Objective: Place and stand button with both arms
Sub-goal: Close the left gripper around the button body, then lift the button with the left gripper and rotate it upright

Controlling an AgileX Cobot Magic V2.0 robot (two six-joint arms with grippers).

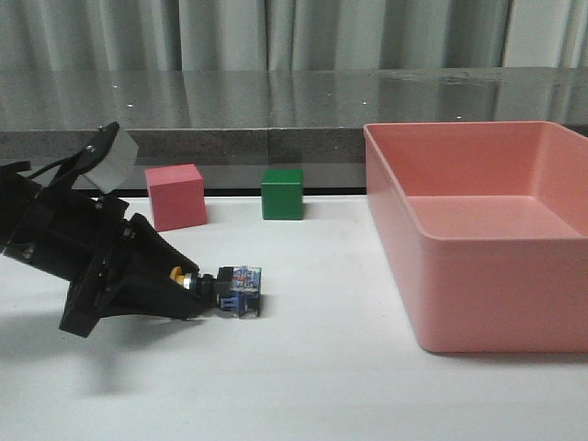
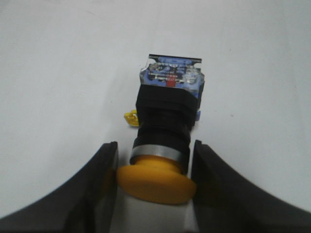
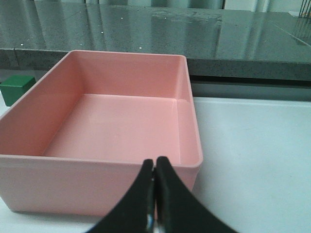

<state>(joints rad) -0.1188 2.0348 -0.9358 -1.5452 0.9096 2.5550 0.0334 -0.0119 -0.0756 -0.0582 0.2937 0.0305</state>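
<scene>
**Button lying on its side, left fingers at its cap; standing it up is not yet done**

At the left of the front view, the left gripper (image 1: pixel 188 292) sits low over the white table (image 1: pixel 322 386), nose pointed at the button (image 1: pixel 228 289). The button lies on its side just ahead of the fingers, yellow cap toward the gripper and clear-blue base pointing away toward the right. In the left wrist view the two fingers (image 2: pixel 99 184) flank the cap and silver collar of the button (image 2: pixel 165 131); the jaws stand partly open, about a cap's width apart, and whether the pads already press the cap I cannot tell. A firm hold is not evident.

Behind, a pink cube (image 1: pixel 175 196) and a green cube (image 1: pixel 281 194) stand near the table's far edge, well apart from the button.

To the right, the pink bin (image 1: pixel 478 234) holds nothing visible. The right gripper (image 3: pixel 154 194) appears only in its own wrist view, fingers pressed together with nothing between them, hovering near the bin's near wall.

By my judgement the task is at an early stage: the button is neither placed nor stood upright, and the right arm has no part in it yet.
</scene>
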